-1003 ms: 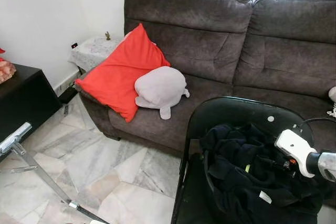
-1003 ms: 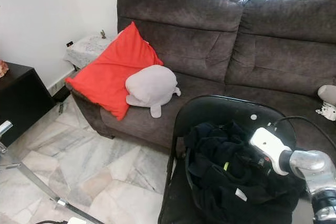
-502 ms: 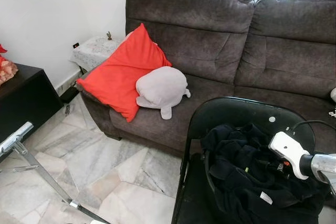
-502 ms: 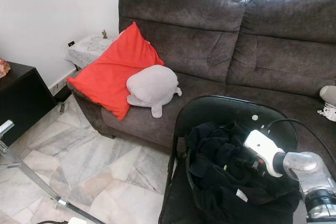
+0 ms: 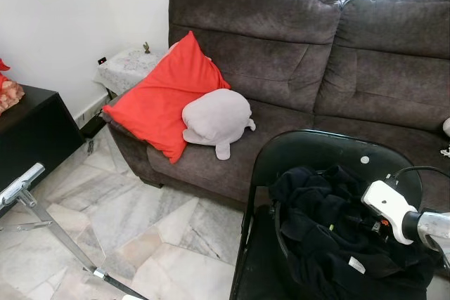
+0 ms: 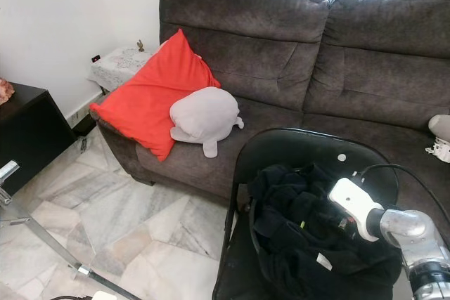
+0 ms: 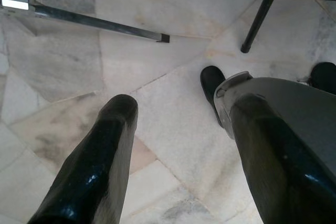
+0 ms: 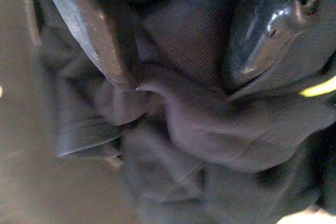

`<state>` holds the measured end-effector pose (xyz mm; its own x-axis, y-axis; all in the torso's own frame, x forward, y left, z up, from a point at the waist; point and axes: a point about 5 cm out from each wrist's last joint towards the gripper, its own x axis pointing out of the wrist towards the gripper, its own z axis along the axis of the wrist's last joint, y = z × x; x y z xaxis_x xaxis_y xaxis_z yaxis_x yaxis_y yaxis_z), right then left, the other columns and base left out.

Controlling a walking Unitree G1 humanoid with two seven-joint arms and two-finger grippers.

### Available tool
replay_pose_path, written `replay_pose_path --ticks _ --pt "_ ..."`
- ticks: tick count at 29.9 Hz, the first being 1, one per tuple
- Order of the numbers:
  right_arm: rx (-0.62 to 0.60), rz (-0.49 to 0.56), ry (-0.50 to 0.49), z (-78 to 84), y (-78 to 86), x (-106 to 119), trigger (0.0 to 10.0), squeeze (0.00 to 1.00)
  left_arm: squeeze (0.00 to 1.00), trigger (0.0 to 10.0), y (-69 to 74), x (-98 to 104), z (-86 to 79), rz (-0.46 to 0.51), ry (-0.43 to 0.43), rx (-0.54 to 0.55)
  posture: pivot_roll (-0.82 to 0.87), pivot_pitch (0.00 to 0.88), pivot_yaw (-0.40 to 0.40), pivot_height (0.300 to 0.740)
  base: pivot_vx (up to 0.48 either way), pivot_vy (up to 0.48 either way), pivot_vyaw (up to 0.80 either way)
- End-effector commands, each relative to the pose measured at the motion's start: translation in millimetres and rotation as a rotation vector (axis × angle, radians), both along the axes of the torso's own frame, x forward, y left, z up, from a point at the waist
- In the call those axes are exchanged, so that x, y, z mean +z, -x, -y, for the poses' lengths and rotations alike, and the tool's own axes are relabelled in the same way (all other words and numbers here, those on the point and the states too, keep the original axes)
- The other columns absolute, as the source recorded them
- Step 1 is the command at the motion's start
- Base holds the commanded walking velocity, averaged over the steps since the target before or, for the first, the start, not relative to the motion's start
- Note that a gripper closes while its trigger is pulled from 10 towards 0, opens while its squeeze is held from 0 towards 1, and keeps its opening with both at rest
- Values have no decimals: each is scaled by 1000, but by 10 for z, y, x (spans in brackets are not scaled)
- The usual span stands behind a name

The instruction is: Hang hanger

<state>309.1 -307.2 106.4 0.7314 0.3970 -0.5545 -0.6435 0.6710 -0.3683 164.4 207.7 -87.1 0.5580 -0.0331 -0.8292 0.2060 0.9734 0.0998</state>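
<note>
Hanger itself can't be made out among the black clothing (image 5: 330, 233) heaped on the black chair (image 5: 309, 149).
Right end effector (image 8: 184, 51) is down in that clothing on the chair, fingers spread with fabric bunched between them. Left end effector (image 7: 178, 145) hangs released over the marble floor (image 7: 157, 66) beside the chair.

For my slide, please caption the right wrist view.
Right tool pressing its black fingers into dark crumpled clothing.
</note>
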Motion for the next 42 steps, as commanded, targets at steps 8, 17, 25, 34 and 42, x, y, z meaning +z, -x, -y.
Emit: replay_pose_path --ticks 8,17,25,34,42 --pt "39 26 -31 -107 -3 0 10000 0 0 10000 107 -66 105 -39 4 -4 -56 31 78 740 0 0 0" --pt "-28 -60 31 -116 -27 -113 10000 0 0 10000 42 -51 157 -34 18 -6 -54 29 75 740 0 0 0" --pt "-148 -12 -62 -240 -190 -52 10000 0 0 10000 66 -44 66 -35 9 0 -51 29 75 740 0 0 0" --pt "-202 49 -112 -367 -300 30 10000 0 0 10000 70 -45 65 -35 12 2 -54 26 72 740 0 0 0" --pt "-36 250 -163 -565 -318 284 10000 0 0 10000 87 -51 64 -38 15 2 -55 27 68 740 0 0 0"
